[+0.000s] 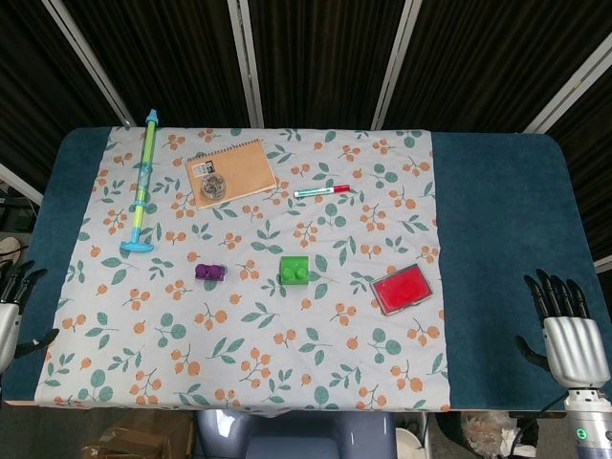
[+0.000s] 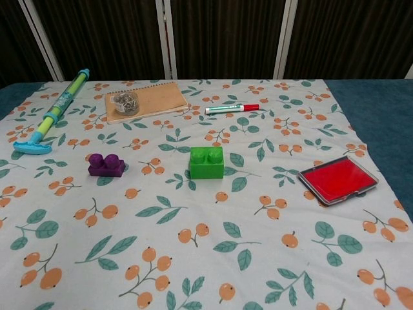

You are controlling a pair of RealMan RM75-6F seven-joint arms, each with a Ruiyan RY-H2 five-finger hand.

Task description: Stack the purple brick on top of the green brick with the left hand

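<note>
While nothing is held: left hand [image 1: 11, 311] empty, fingers spread, parked at the table's near-left edge; right hand [image 1: 566, 330] likewise empty and spread, near-right edge. Purple brick [image 1: 210, 273] on the cloth, well apart from left hand, up and to its right. Long axis roughly left-right, studs up. Green brick [image 1: 295, 270] near it, further right. Left hand clearly nearer than right.

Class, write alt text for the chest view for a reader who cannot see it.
A purple brick and a green brick sit apart on a floral tablecloth, purple to the left. Behind them lie a notebook and a marker.
</note>
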